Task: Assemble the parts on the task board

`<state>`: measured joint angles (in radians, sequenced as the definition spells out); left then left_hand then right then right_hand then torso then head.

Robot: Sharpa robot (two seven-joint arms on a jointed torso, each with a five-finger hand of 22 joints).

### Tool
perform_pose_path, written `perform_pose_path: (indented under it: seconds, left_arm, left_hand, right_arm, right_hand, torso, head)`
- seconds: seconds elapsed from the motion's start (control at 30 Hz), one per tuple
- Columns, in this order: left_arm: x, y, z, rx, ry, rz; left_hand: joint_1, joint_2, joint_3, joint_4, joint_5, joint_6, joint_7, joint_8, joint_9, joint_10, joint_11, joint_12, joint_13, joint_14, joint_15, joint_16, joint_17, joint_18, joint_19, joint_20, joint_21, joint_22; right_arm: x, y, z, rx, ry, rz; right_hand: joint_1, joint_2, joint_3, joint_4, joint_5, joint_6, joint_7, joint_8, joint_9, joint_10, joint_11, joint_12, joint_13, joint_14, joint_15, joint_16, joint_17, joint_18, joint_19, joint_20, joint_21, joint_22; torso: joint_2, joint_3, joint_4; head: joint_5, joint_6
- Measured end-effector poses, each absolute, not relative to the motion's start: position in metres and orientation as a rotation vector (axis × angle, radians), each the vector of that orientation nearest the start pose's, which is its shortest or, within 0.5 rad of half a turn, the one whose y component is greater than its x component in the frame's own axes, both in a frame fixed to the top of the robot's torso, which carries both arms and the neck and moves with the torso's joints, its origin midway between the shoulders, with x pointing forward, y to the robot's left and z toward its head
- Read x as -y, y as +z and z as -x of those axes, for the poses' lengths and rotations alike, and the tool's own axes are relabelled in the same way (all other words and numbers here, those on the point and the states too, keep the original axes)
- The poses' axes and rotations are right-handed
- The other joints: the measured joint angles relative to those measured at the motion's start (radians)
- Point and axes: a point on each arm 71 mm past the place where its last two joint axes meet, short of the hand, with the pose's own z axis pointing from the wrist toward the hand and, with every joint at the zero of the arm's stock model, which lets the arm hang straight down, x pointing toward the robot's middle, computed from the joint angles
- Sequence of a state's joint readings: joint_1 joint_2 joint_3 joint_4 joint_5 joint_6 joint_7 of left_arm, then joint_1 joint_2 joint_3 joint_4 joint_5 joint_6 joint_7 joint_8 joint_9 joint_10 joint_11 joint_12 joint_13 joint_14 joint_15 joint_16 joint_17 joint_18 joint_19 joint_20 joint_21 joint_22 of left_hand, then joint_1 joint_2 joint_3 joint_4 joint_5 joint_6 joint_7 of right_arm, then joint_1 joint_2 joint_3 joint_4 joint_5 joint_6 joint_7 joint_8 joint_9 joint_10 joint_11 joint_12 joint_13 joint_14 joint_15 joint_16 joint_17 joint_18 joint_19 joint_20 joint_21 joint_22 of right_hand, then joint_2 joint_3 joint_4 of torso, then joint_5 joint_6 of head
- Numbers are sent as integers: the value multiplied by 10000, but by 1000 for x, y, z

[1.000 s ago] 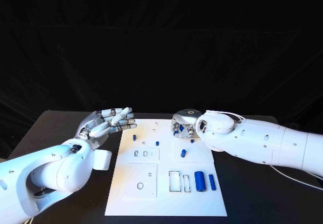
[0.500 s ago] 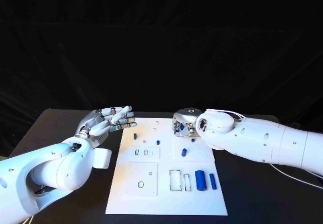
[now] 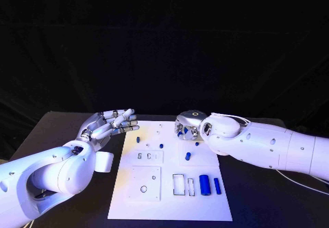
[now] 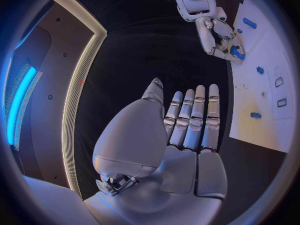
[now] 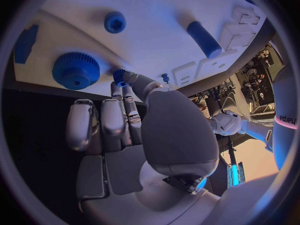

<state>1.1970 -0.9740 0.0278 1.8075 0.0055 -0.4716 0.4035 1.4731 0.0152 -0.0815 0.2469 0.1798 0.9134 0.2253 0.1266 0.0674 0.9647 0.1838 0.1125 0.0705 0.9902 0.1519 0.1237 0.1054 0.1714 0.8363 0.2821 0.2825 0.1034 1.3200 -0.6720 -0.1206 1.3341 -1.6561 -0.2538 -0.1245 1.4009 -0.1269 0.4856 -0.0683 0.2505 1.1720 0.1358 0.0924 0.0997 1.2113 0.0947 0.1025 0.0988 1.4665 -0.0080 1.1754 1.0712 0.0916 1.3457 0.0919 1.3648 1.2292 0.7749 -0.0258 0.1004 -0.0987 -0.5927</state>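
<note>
My left hand (image 3: 110,124) hovers off the left edge of the white board (image 3: 169,199), palm sideways, fingers straight and a little apart, holding nothing; same in the left wrist view (image 4: 181,135). My right hand (image 3: 186,127) is down over the far right corner of the board, fingers pointing at it. In the right wrist view that hand (image 5: 125,120) has a small blue peg (image 5: 119,76) pinched at the tips of thumb and a finger, other fingers curled alongside. Just beside the fingertips sits a blue gear (image 5: 75,70), with a small round blue piece (image 5: 114,22) and a blue cylinder (image 5: 204,38) further along the board. Head view: board lies in the middle of the black counter (image 3: 55,137), two short blue pegs (image 3: 138,140) near its far left, another blue piece (image 3: 188,155) mid-right, and two blue cylinders, large (image 3: 204,184) and small (image 3: 217,185), lying side by side near the right edge, next to rectangular slots (image 3: 178,184). Other cut-outs on the left half, contents too small to tell.
</note>
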Motion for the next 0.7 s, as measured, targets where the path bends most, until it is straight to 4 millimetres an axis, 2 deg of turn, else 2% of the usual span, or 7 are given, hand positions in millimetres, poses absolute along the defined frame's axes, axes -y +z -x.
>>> perform_pose_path:
  seconds: [0.17, 0.23, 0.5, 0.7]
  left_arm:
    - [-199, -133, -443, -13334, -15888, 11085]
    - [-199, -133, -443, -13340, -15888, 11087]
    - [-197, -133, -444, -13374, -15918, 11092]
    - [-196, -133, -444, -13389, -15928, 11094]
  left_hand:
    - [64, 5, 0, 0, 0, -37, 36, 0, 0, 0, 0, 0, -8, 0, 0, -8, 0, -1, 0, 0, 0, -12]
    - [167, 1, 18, -73, 0, -37, 36, -44, 0, 0, 0, -4, -8, 0, 0, -38, 0, -1, 0, 0, 0, -27]
    - [215, 31, 26, -81, 0, -37, 36, -56, 0, 0, 0, -43, -8, 0, 0, -48, -1, 0, 0, 0, 0, -28]
    - [215, 31, 27, -81, 0, -37, 36, -56, 0, 0, 0, -43, -8, 0, 0, -48, -1, -1, 0, 0, 0, -37]
  right_arm:
    - [155, -157, -530, -15355, 4814, 4095]
    - [151, -155, -530, -15148, 4900, 4035]
    - [133, -150, -534, -14396, 5152, 3804]
    - [121, -149, -541, -13981, 5220, 3648]
  right_hand:
    - [1, -1, 148, -77, 111, 7, -7, 0, 59, 45, 48, 0, -16, -1, 1, 197, 123, -9, 76, -31, 179, 273]
    - [1, -1, 148, -77, 167, 33, -33, 0, 75, 53, 56, -1, -16, -1, 2, 258, 170, -153, 138, -31, 280, 394]
    - [13, -14, 148, -77, 247, 68, 3, 0, 101, 53, 57, -5, -17, -2, 2, 313, 236, -151, 208, -30, 359, 586]
    - [10, -17, 148, -77, 247, 67, 3, 0, 106, 52, 57, -37, -17, -2, 3, 349, 242, -152, 207, -30, 389, 624]
  torso:
    - [1, -3, -2]
    - [2, -4, 0]
    - [11, -9, 26]
    - [32, -9, 33]
  head:
    - [26, 58]
    - [27, 93]
    - [11, 180]
    - [36, 183]
